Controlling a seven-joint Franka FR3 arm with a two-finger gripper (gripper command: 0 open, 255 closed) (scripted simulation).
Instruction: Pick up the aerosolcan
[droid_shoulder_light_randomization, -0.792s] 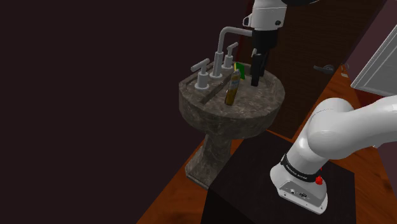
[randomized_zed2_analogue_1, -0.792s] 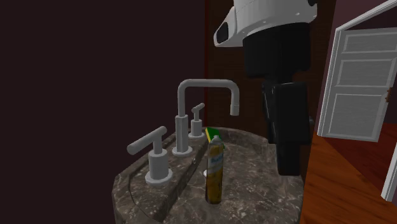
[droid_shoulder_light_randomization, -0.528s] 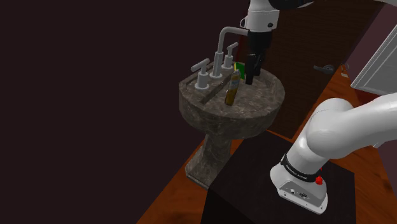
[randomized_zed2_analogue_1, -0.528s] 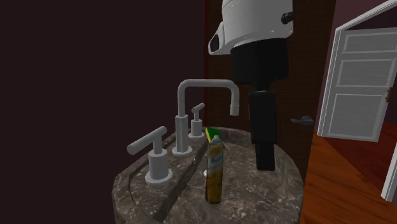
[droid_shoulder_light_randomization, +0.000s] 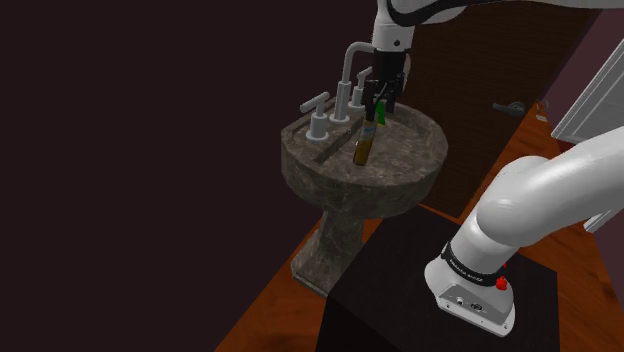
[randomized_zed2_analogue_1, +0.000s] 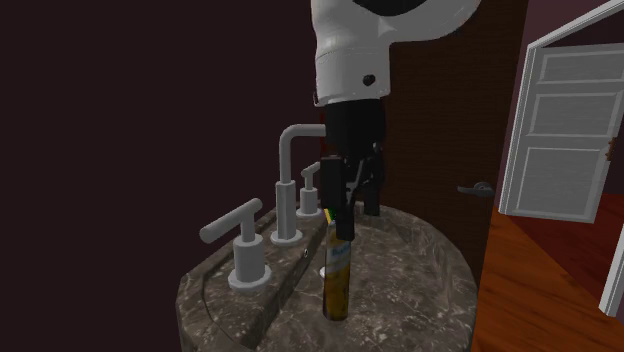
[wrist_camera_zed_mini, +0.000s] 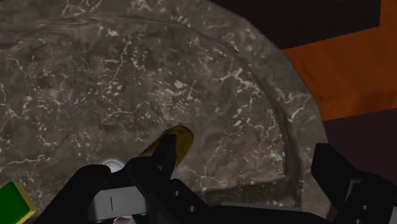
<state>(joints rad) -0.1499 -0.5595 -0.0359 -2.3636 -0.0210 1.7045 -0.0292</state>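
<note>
Plainly, wrist cam shows fingers (wrist_camera_zed_mini: 340, 170) spread apart w/ aerosol can (wrist_camera_zed_mini: 181, 137) by one; 2nd ext. view adds faucet (randomized_zed2_analogue_1: 288, 170).

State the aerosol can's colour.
The aerosol can is golden-brown with a pale label; clearest in second exterior view.

The pedestal sink (randomized_zed2_analogue_1: 420, 290) looks like dark grey stone with pale veining, smooth with a dull sheen, and its faucet (randomized_zed2_analogue_1: 288, 180) reads as pale grey metal with a matt finish. The aerosol can (randomized_zed2_analogue_1: 338, 285) has a smooth yellow-brown skin with a faint gloss. The gripper (droid_shoulder_light_randomization: 376, 113) is matt black, the arm's shell (droid_shoulder_light_randomization: 540, 190) is smooth glossy white, and the floor (randomized_zed2_analogue_1: 540, 270) is reddish-brown wood.
</note>
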